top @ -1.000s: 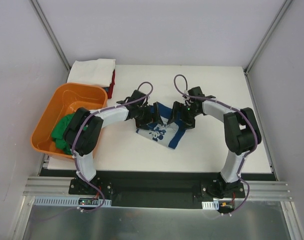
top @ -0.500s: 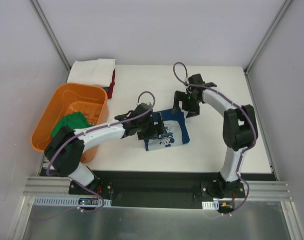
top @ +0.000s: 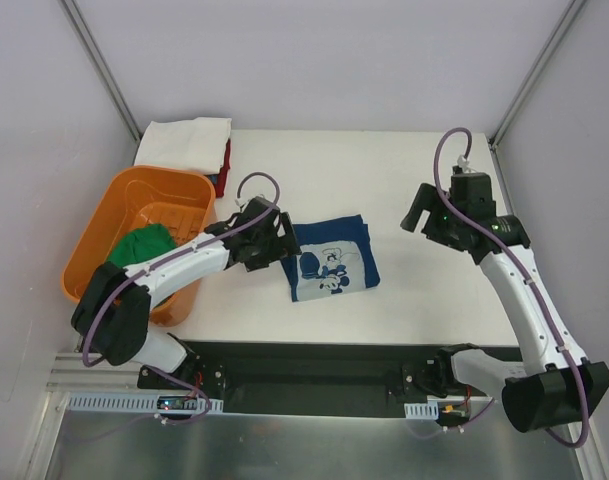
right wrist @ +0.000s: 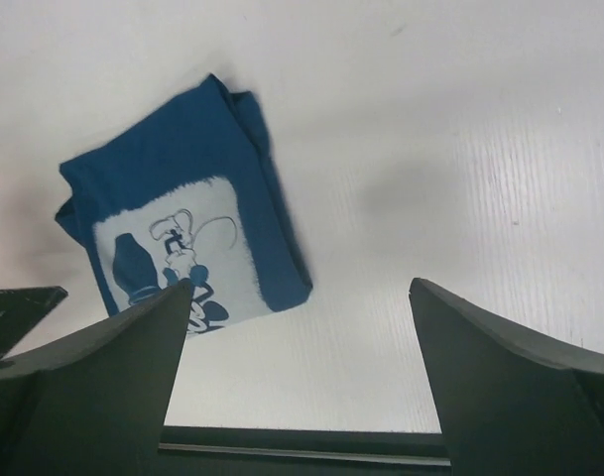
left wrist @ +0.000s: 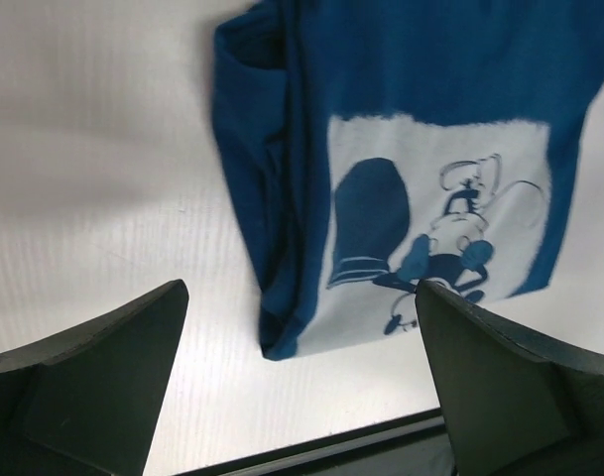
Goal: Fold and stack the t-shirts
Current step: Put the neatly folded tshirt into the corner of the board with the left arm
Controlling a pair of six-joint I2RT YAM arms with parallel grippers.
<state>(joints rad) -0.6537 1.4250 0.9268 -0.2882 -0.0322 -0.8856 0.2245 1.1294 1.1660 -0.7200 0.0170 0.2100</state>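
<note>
I see the worktop, the orange tub at left holding the green t-shirt, the white t-shirt touching the red t-shirt behind it, the folded navy t-shirt mid-worktop, the left pincer just beside it, the right pincer well apart, both spread wide, empty.

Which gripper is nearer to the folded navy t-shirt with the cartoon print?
Left. The left gripper sits at the left edge of the navy t-shirt; the right gripper is well off to its right, apart from it.

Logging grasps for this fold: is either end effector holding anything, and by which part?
Nothing is held: the left end effector and right end effector are open, navy t-shirt lying free.
</note>
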